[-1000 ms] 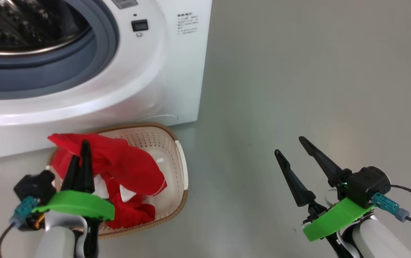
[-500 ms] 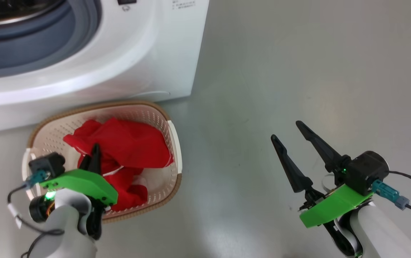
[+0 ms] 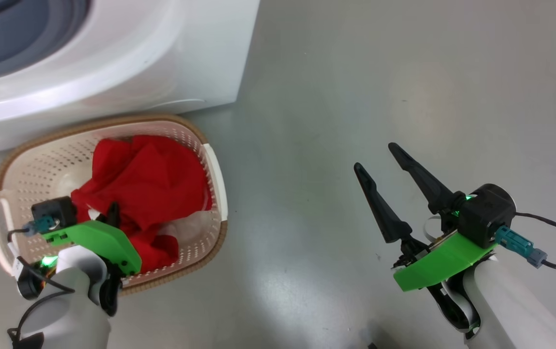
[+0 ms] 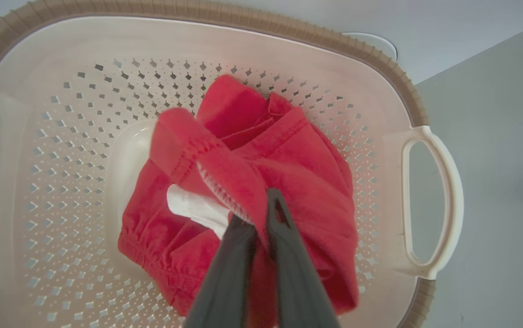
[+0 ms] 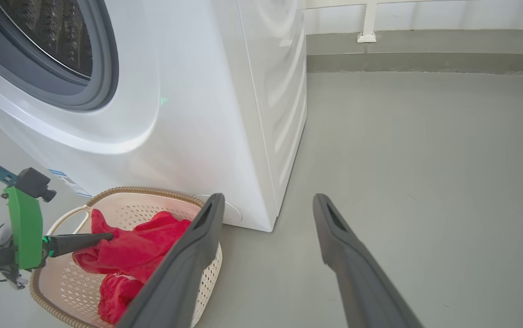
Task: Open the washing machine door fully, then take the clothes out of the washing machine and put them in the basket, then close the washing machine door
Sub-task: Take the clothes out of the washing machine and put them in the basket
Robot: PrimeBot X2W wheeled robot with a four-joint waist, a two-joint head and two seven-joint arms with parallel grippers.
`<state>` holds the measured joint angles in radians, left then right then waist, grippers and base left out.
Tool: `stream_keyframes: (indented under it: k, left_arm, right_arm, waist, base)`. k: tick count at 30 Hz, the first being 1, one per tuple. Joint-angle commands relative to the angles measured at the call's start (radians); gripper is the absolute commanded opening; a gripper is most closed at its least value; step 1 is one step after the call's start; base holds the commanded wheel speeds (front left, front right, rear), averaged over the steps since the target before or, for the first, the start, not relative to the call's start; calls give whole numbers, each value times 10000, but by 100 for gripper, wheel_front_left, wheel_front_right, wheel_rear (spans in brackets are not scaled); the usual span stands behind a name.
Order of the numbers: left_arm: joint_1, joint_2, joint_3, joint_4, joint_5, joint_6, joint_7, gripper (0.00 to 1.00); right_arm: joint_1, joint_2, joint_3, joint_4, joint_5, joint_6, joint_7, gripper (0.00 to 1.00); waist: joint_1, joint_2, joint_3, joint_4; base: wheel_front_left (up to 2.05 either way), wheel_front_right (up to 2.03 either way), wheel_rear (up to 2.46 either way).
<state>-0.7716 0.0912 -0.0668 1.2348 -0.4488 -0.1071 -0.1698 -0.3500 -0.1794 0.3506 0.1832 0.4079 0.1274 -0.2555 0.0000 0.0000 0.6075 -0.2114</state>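
The cream basket [image 3: 113, 121] stands on the floor right in front of the white washing machine [image 3: 113, 58]. Red clothes [image 3: 152, 179] lie bunched inside it. My left gripper [image 3: 112, 213] hangs over the basket, shut on a fold of the clothes [image 4: 316, 182]; its fingers [image 4: 284, 255] pinch the red hem beside a white patch. From the right wrist, the left gripper [image 5: 106, 237] reaches sideways into the basket [image 5: 143, 191] with cloth [image 5: 138, 250] at its tip. My right gripper [image 3: 375, 156] stands open over bare floor, nothing between its fingers. The washing machine door is out of view.
The washer's drum opening with its grey gasket [image 5: 102, 59] stands uncovered. The basket's right handle [image 4: 430, 200] sits beside grey floor [image 3: 355, 72] stretching to the right. A low wall ledge [image 5: 425, 54] runs along the far side.
The head camera has tilted down, shifting the washer up and partly out of view. My left gripper has come down with the red clothes, which now sit lower inside the basket. The right gripper stays open.
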Motion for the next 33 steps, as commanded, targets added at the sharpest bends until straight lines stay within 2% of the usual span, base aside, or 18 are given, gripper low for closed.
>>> stream_keyframes:
  k: [1, 3, 4, 6, 7, 8, 18, 27, 33]
  left_arm:
    - [17, 349, 136, -14, 62, -51, -109, 0]
    - [-30, 347, 94, 91, 49, -72, -135, 0]
    - [-61, 352, 72, 118, 55, -77, -204, 9]
    - [-128, 343, 31, 157, 65, -84, -339, 44]
    - [-159, 331, 29, 161, 53, -89, -425, 83]
    - [-181, 307, 26, 151, 35, -99, -509, 100]
    - [158, 9, 74, -748, -402, -222, -903, 100]
    - [1209, -111, 305, -3356, -547, -233, -917, 100]
    - [2200, -88, 408, -5351, -114, -234, -918, 100]
  right_arm:
    - [95, -8, 146, -144, 36, 33, -63, 100]
    - [85, 29, 85, -79, 31, 33, -63, 100]
    - [85, 47, 45, -46, 31, 33, -63, 100]
    - [77, 62, -32, 22, 7, 33, -63, 100]
    - [66, 66, -67, 58, -4, 33, -63, 100]
    - [58, 71, -119, 100, -27, 33, -63, 100]
    - [60, -29, -749, 441, -234, 33, -63, 100]
    - [254, 213, -1780, 584, -647, 33, -63, 100]
    - [479, 476, -2328, 836, -895, 33, -63, 100]
  waist:
    - [0, 0, 115, -108]
    - [0, 0, 127, -121]
    - [0, 0, 122, -114]
    - [0, 0, 87, -81]
    - [0, 0, 49, -55]
    - [0, 0, 2, -27]
    - [0, 0, -763, 462]
    - [0, 0, -1479, 977]
    - [0, 0, -2074, 1175]
  base:
    - [0, 0, 0]
    - [0, 0, 0]
    - [0, 0, 0]
    - [0, 0, 0]
    - [0, 0, 0]
    - [0, 0, 0]
    - [0, 0, 0]
    - [0, 0, 0]
    - [0, 0, 0]
